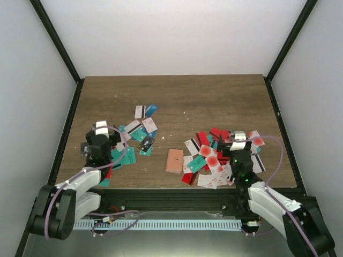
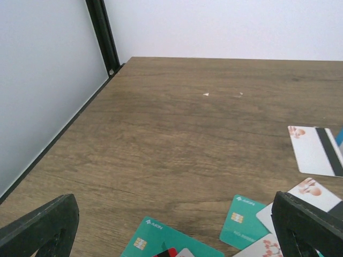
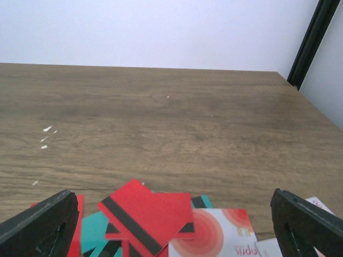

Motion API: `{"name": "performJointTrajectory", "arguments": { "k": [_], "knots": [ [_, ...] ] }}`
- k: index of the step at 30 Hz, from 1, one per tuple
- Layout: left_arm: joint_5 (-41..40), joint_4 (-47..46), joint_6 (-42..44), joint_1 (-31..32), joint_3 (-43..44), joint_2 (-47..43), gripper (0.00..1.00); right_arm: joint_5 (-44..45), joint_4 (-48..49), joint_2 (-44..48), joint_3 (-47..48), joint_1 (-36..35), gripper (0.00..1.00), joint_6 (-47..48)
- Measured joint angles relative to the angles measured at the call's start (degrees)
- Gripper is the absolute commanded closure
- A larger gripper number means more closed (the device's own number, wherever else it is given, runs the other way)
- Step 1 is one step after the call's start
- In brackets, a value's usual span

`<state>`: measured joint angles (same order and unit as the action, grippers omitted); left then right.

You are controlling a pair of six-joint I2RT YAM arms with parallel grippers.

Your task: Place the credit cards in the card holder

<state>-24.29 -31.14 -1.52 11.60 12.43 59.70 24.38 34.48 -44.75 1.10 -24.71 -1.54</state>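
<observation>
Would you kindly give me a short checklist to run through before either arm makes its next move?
1. Left end effector open and empty: ok.
2. Right end effector open and empty: ok.
3. Card holder uncovered from above, between the left heap and the right heap: ok.
4. Card holder opened, slots showing: cannot tell; only a plain pink face shows.
5. A single card lying free: ok; the white striped card lies flat beyond the left heap.
6. Cards under the right end effector separated: not ok; the red cards overlap one another.
</observation>
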Motion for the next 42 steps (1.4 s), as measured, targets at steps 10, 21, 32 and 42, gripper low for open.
{"name": "performJointTrajectory", "arguments": {
  "k": [10, 21, 32, 42],
  "knots": [
    [6.69, -18.08, -0.17, -6.51, -0.9, 13.92, 0.0, -16.41, 25.81, -23.96, 1.25, 16.2, 0.0, 0.68],
    [12.5, -31.52, 1.29, -10.95, 2.36, 29.4, 0.0, -27.36, 39.39, -43.3, 7.65, 21.42, 0.0, 1.75],
    [12.57, -34.45, 1.05, -11.08, 2.25, 29.38, 0.0, -33.9, 37.07, -43.82, 11.91, 24.63, 0.0, 0.66],
    [12.57, -34.45, 1.16, -11.06, 2.25, 29.38, 0.0, -34.53, 37.05, -43.82, 11.91, 24.63, 0.0, 0.63]
  ]
}}
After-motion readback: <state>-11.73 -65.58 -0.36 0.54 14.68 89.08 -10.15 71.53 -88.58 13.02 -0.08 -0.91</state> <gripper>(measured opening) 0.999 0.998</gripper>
